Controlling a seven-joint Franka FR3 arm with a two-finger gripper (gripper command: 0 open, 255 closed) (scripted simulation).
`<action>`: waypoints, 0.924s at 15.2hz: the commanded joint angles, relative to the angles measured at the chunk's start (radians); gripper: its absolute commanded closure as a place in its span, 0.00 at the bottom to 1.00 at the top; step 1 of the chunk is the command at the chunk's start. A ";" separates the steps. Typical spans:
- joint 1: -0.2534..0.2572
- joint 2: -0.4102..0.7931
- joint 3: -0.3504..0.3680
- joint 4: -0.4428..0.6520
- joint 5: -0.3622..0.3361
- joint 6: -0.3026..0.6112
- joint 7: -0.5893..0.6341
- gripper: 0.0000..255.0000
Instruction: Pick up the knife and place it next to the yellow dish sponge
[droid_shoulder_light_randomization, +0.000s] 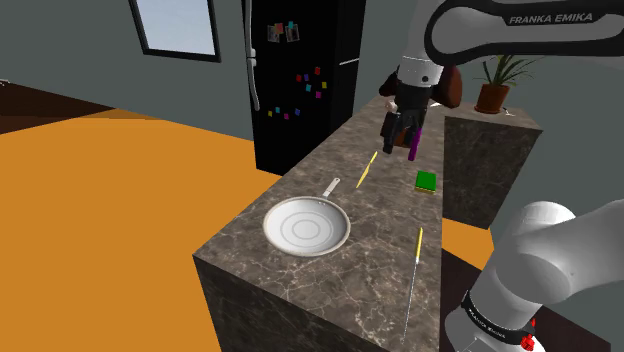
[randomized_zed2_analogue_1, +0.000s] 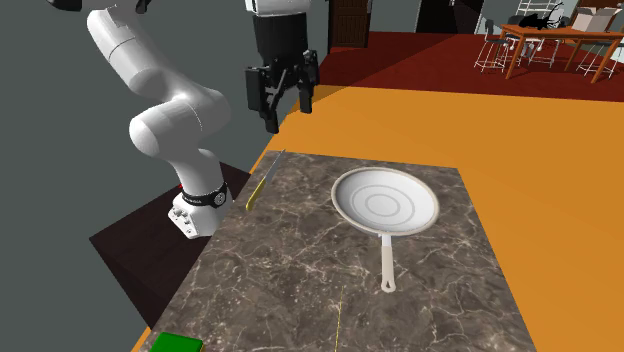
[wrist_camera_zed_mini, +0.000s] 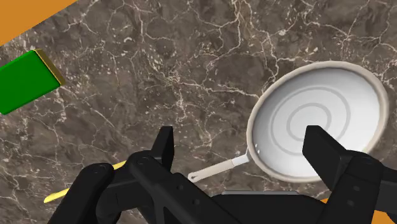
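- The knife (droid_shoulder_light_randomization: 414, 272) is seen lying flat at the worktop (droid_shoulder_light_randomization: 340, 280) edge. It is well apart from the claw (droid_shoulder_light_randomization: 397, 132), toward the shoulder view's lower right.
- Its long axis is laid along that edge, yellow handle toward the sponge (droid_shoulder_light_randomization: 427, 181), grey blade away.
- A thin yellow strip (droid_shoulder_light_randomization: 367, 168) is found nearer the claw; what it is cannot be told.
- The claw is held high, fingers spread, nothing gripped or touched.

The gripper (randomized_zed2_analogue_1: 288, 108) hangs at upper left, fingers apart. A white pan (randomized_zed2_analogue_1: 385, 200) sits mid-frame on the marble counter (randomized_zed2_analogue_1: 300, 260), with a yellow-handled knife (randomized_zed2_analogue_1: 262, 183) along the counter's left edge.
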 joint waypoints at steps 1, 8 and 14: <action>0.000 0.000 0.000 0.000 0.000 0.000 0.000 0.00; -0.100 -0.240 0.209 -0.282 0.023 0.033 0.422 0.00; -0.122 -0.382 0.445 -0.444 0.139 0.007 0.805 0.00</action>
